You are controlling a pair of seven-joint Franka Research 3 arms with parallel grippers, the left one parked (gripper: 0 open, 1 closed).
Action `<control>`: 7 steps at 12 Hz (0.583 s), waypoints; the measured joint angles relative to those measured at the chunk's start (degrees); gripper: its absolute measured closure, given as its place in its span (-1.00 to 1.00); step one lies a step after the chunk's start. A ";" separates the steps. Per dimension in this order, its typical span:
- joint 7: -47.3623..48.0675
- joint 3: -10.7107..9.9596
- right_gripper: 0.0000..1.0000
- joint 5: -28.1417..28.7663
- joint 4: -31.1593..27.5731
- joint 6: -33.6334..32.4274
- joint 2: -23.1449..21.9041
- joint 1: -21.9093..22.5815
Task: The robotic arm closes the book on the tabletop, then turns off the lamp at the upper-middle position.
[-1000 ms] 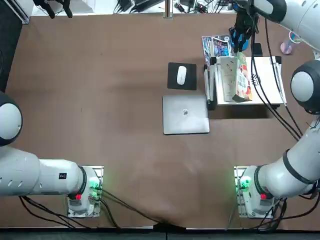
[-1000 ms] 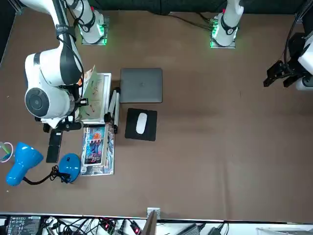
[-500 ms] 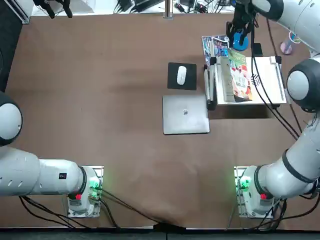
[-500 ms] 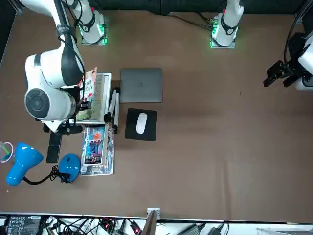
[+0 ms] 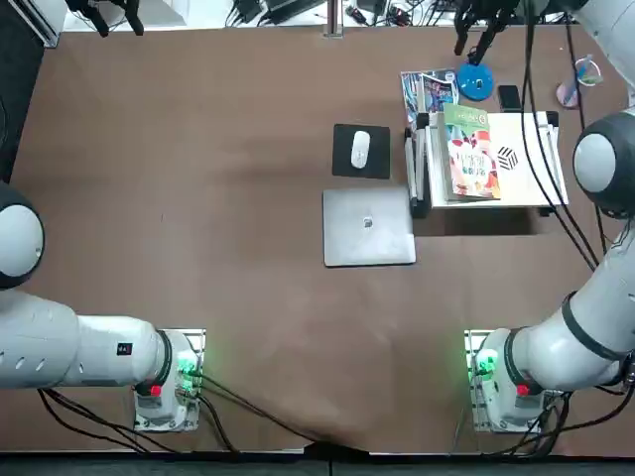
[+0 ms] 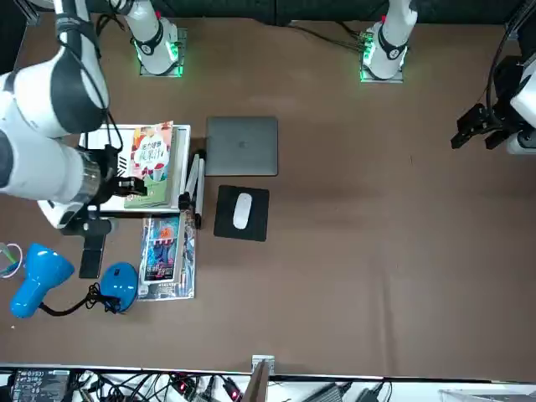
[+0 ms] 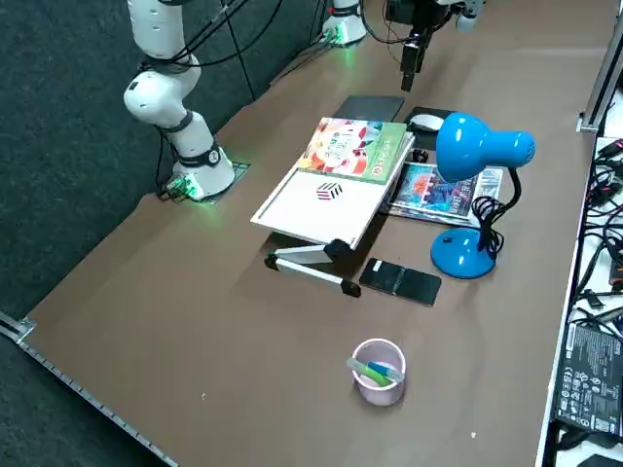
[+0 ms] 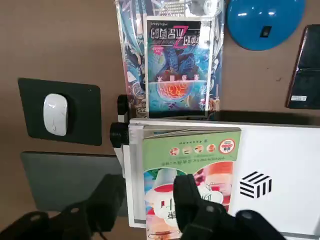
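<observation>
One right robot arm (image 5: 585, 337), white, jointed, based at the near edge of the tabletop (image 5: 248, 297); reaches out over the work.

One paperback book (image 5: 470, 154), green cover with red-and-white illustration, on the white raised stand (image 5: 526, 169). Condition changed: cover, lately upright and part-open, now lies flat. First half of the task appears done.

One right gripper (image 8: 149, 181), black, raised above book and stand; fingers well apart, holding nothing, clear of the cover. Release looks complete.

One glossy magazine (image 8: 178, 70) in a clear sleeve, beyond the stand.

One blue desk lamp (image 7: 477, 146), upright beyond the stand, its round base (image 8: 265, 22) bearing a small black switch (image 8: 265, 31); whether lit, cannot tell. Next call, probably: that switch, pressed gently lest the lamp slide.
</observation>
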 joint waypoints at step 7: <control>-1.78 -0.10 0.74 0.36 0.05 5.73 0.83 -2.31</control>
